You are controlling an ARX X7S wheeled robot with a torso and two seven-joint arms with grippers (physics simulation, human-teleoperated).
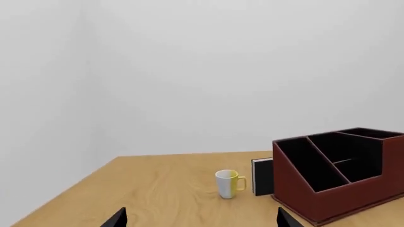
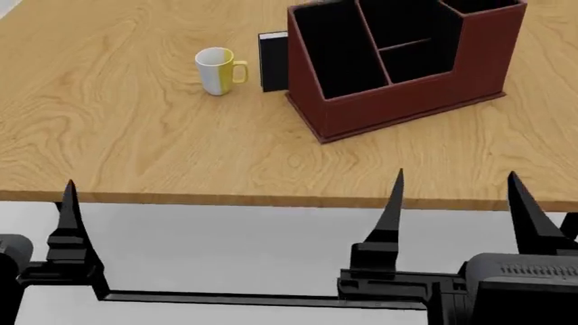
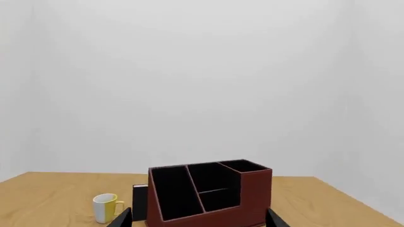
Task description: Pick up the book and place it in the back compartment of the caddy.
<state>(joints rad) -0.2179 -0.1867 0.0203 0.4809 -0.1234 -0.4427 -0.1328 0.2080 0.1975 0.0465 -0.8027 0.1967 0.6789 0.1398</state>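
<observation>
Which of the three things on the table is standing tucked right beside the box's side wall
The book. It stands upright on edge beside the dark red caddy, while the white and yellow mug stands apart on the open table.

The table looks like light wood with a swirly grain, smooth satin finish. Caddy is matt dark red outside, flat black inside. Mug is glossy, ceramic-looking. Both hands are matt black.
</observation>
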